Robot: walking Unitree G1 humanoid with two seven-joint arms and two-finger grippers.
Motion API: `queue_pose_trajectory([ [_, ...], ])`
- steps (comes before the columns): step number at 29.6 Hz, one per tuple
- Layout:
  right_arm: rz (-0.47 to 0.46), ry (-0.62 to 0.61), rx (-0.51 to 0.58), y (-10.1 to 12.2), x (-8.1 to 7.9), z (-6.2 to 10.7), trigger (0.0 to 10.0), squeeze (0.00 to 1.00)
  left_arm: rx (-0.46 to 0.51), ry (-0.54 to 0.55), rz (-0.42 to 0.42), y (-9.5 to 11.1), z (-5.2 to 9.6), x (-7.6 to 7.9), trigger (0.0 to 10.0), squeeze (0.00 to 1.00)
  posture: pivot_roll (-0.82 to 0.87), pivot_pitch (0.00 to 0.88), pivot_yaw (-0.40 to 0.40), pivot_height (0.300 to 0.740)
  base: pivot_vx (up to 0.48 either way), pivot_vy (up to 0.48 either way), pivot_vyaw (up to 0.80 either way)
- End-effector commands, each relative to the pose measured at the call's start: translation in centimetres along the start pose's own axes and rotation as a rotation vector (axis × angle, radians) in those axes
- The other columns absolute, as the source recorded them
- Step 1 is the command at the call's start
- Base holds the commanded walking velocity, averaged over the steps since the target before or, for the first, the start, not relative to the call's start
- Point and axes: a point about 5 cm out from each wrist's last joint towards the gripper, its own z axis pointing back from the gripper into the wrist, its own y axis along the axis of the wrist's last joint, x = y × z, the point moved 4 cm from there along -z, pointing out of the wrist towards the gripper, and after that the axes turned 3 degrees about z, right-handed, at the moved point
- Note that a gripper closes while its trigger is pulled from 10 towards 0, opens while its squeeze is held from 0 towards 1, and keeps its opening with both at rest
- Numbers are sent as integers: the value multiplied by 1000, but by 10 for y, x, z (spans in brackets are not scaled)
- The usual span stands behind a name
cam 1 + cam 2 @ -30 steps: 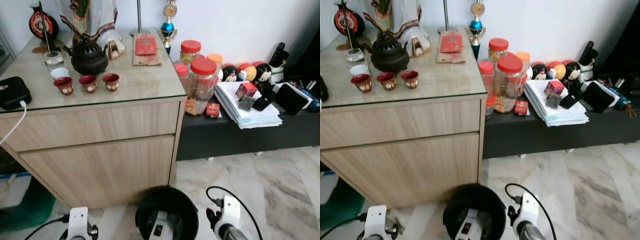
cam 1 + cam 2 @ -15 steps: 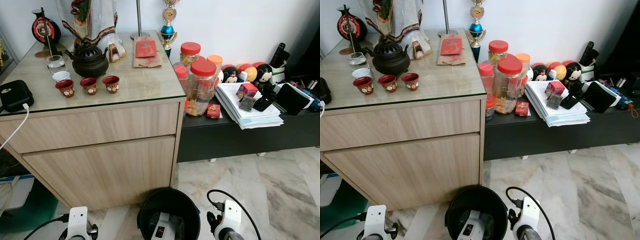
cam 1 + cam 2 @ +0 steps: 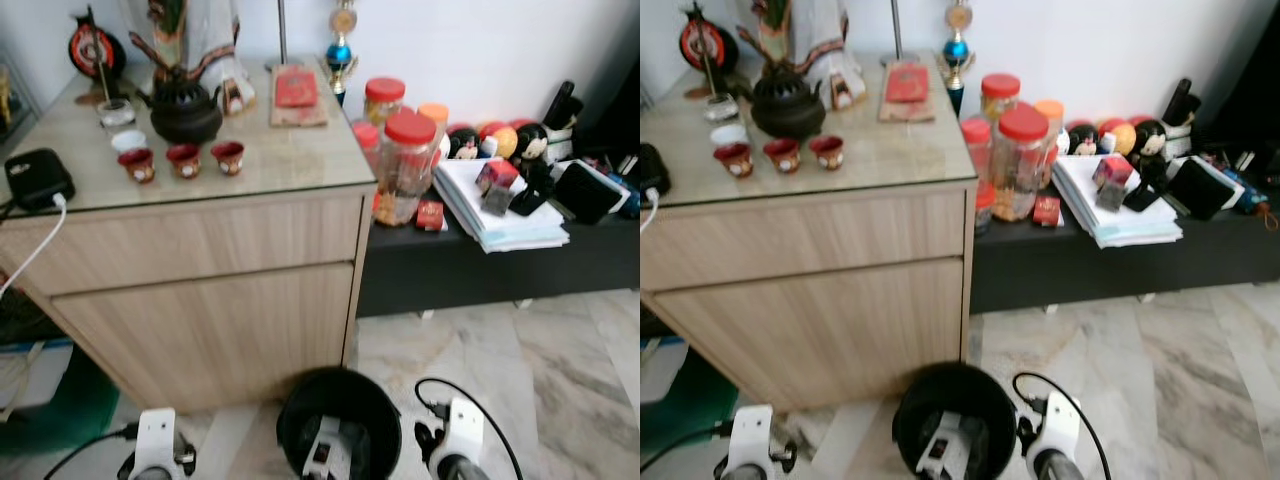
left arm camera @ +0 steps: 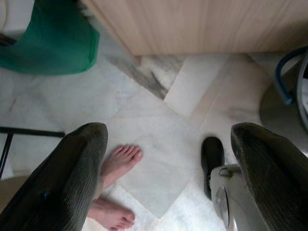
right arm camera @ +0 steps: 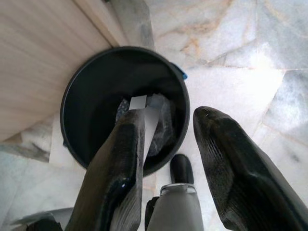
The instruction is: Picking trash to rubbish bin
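A round black rubbish bin (image 3: 338,415) stands on the marble floor in front of me, close to the wooden cabinet. Inside it lie a white box (image 3: 325,450) and dark crumpled trash (image 5: 163,125). My right gripper (image 5: 168,114) hangs beside and above the bin's rim, open, with nothing between its fingers. Over bare floor tiles to the left of the bin, my left gripper (image 4: 168,127) is wide open and holds nothing. Both arms (image 3: 155,450) show low at the bottom of the head view.
The wooden cabinet (image 3: 200,290) carries a black teapot (image 3: 182,112) and red cups. A low black bench (image 3: 480,260) holds jars, papers and toys. A green bag (image 4: 48,38) lies on the floor at left. A person's bare feet (image 4: 120,161) stand near my left gripper.
The head view has shifted and blurred slightly, so the camera moved. The bin, its contents and both arms keep their places.
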Motion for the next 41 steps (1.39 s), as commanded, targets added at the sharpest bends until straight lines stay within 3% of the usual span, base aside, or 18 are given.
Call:
queue_pose_trajectory([
  [1, -8, -4, 12, 2, -1, -1, 10000, 0, -3, 3, -20, 0, 0, -5, 10000, 0, -22, 0, 1, 740, -315, 0, 0],
  [41, -28, -4, 32, 7, -4, -2, 10000, 0, 4, 11, -4, 4, -1, -6, 10000, 0, -14, 0, 2, 740, -297, 0, 0],
])
